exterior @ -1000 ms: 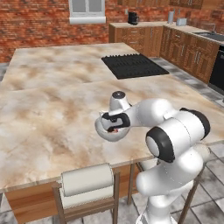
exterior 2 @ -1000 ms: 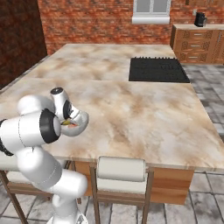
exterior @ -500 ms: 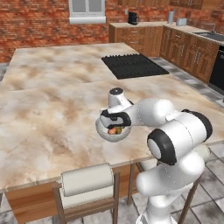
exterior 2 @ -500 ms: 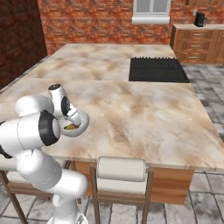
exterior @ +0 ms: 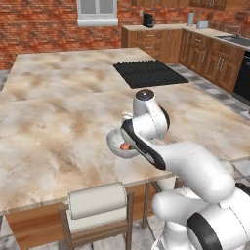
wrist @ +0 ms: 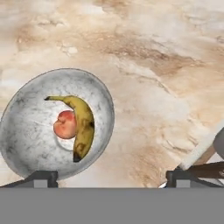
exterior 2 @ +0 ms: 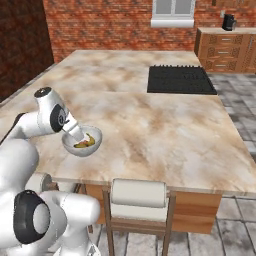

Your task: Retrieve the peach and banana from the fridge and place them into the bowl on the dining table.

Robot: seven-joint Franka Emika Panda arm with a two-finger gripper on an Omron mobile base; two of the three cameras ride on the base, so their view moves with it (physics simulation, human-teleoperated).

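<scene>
Peach (wrist: 65,124) and banana (wrist: 81,127) both lie in the bowl (wrist: 26,131), touching; banana curves round the peach's side, dark tip toward the bowl's near rim in hand view. Bowl sits on the table (exterior: 58,127), near its front edge, well apart from the black cooktop (exterior: 149,73) further back. In left base view the bowl (exterior: 115,142) is partly behind the arm, w/ a bit of orange peach (exterior: 125,146) showing; in right base view the banana (exterior 2: 86,144) shows as a yellow strip inside the bowl (exterior 2: 95,145).

Gripper (wrist: 111,177) is spread wide, holding nothing; its two dark fingertips (wrist: 42,177) stand well apart, one over the bowl's near rim, the other over bare tabletop beside the bowl. Hand hangs just above the bowl, clear of the fruit.

A chair (exterior 2: 139,197) w/ pale padded back is tucked under the table's front edge, near the bowl. Beyond the table: brick wall (exterior 2: 100,25), wooden cabinets (exterior: 205,53), a window (exterior: 96,10).
</scene>
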